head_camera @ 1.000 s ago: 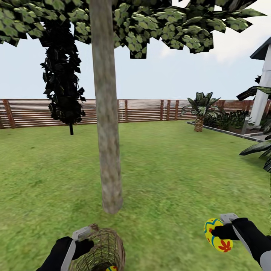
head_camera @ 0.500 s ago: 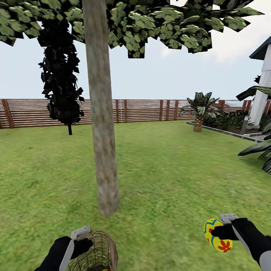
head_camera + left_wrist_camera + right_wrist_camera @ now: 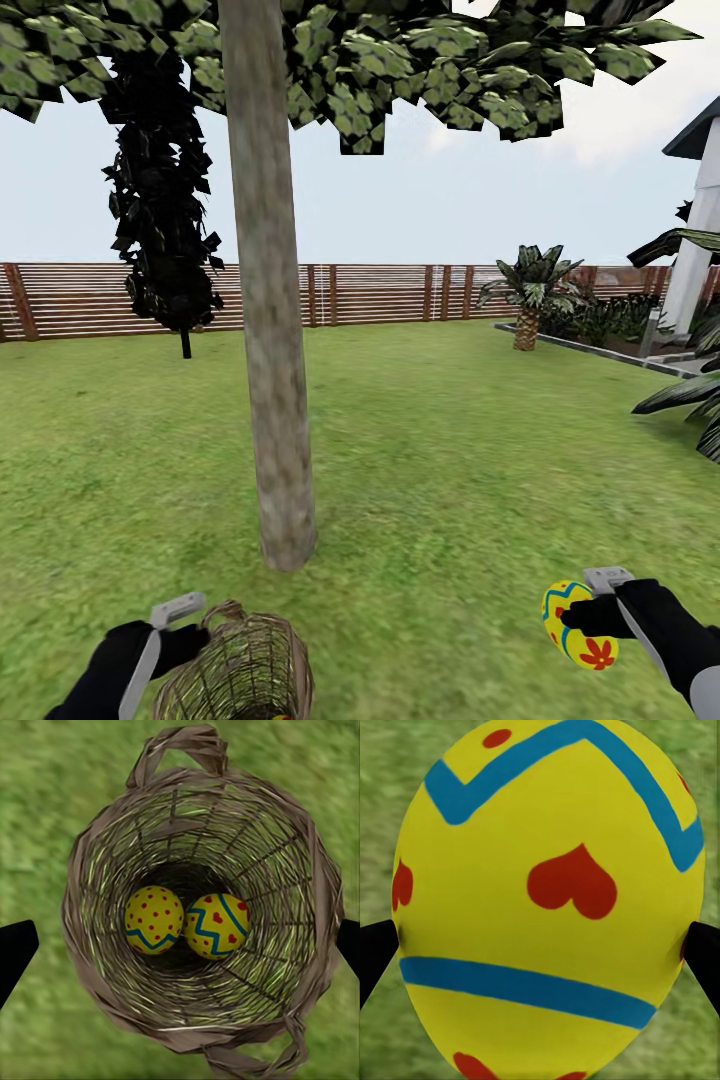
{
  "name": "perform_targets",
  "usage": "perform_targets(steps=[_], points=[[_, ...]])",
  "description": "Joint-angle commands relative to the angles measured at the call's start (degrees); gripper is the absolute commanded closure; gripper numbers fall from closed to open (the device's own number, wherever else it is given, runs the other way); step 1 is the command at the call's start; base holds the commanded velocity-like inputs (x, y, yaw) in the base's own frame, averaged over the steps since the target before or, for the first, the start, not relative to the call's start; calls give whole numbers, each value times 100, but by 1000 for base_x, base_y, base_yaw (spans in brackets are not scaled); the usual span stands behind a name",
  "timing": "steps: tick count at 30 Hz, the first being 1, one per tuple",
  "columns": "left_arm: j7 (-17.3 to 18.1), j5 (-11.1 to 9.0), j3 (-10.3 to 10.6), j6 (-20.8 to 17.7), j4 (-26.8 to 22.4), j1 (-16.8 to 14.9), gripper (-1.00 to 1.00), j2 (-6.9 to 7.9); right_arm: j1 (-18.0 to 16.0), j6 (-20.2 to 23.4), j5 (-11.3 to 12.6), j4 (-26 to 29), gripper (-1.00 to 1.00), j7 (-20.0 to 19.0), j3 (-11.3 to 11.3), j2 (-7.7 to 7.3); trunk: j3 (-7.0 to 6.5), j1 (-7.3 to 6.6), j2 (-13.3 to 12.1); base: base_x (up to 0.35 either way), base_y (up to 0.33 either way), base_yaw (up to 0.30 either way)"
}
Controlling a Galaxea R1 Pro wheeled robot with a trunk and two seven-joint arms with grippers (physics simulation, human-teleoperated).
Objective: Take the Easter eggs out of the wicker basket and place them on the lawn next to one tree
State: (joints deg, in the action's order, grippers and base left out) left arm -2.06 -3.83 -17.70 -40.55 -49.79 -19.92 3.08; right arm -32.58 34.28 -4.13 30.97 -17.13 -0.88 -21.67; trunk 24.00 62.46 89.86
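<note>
Lower right, the right pincer (image 3: 583, 612) pinches one Easter egg (image 3: 578, 625); lower left, the left pincer (image 3: 182, 628) hangs spread beside the wicker basket (image 3: 240, 672), which holds two eggs (image 3: 153, 919).

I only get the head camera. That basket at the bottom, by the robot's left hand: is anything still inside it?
Observer: Yes. The left wrist view looks straight down into the wicker basket, and two Easter eggs lie side by side at its bottom.

Operator: Is the left hand gripping the basket?

Observer: No. The left hand is open, its dark fingertips wide apart at either side of the basket, outside the rim.

Operator: And the egg on the right?

Observer: The right hand is shut on that third egg, with lawn behind it.
</note>
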Motion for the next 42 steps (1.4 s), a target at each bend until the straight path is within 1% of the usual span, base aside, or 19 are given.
perform_targets(steps=[1, 5, 10, 13, 23, 27, 32, 42], points=[[-22, -39, 1, -25, -5, -3, -100, -14, -3, 20, -44, 8, 100, -36, -5, -9, 7, 0, 4, 0, 0, 0], [-23, -44, 4, -23, -12, -3, -100, -6, -3, 22, -44, 9, 100, -36, 0, -21, 7, 0, 4, 0, 0, 0], [-24, -49, 4, -15, -11, -3, -100, -18, -3, 20, -44, 8, 100, -36, 0, -21, 97, 110, 205, 0, 0, 0], [-23, -105, 4, -15, -6, -3, -100, -26, -3, 23, -41, 6, 100, -36, 7, -28, 151, 176, 325, 0, 0, 0], [29, -164, 21, -17, -3, -3, -100, -36, -3, 20, -39, 6, 100, -38, 9, -39, 330, 395, 726, 0, 0, 0], [22, -245, 21, -23, -12, -3, -100, -36, -3, 18, -39, 6, 100, -36, 9, -38, 402, 483, 886, 0, 0, 0], [21, -250, 23, -24, -5, -3, -100, -36, -3, 17, -38, 6, 100, -36, 9, -39, 492, 593, 1087, 0, 0, 0], [21, -231, 39, -24, 21, -3, -100, -86, -3, 10, -24, 12, 100, -46, 20, -49, 671, 813, 1488, 0, 0, 0]])
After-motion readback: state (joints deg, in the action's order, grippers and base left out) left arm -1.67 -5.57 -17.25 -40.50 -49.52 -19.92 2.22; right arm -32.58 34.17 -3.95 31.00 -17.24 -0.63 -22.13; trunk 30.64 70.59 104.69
